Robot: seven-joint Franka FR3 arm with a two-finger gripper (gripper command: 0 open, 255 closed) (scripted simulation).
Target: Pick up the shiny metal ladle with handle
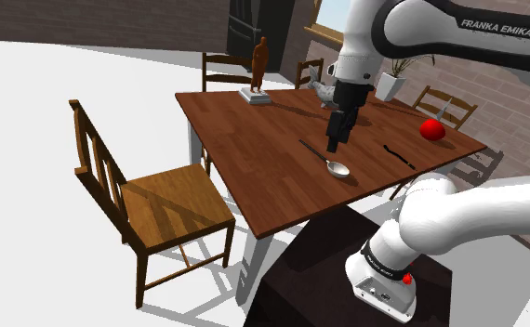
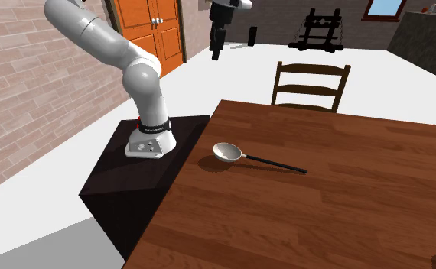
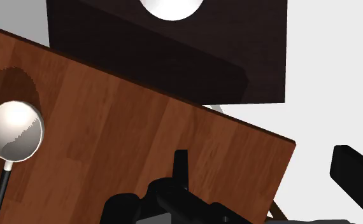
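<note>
The ladle [image 1: 328,162] lies flat on the brown wooden table [image 1: 254,176], a shiny round bowl on a thin dark handle. Its bowl [image 2: 226,153] points toward the table edge nearest the stand, and the handle [image 2: 278,163] runs inward over the table. My black gripper [image 1: 334,144] hangs well above the table, high over the edge by the stand [image 2: 216,52]. In the wrist view its fingers [image 3: 181,164] stand far apart, open, with nothing between them. The ladle [image 3: 14,130] lies off to one side of them, untouched.
On the table stand a brown figurine on a pale base [image 1: 258,70], a red ball [image 1: 431,129], a thin dark object [image 1: 400,156] and a grey item [image 1: 321,91]. Wooden chairs [image 1: 152,200] [image 2: 308,84] surround it. The dark stand [image 2: 144,172] abuts the table's edge.
</note>
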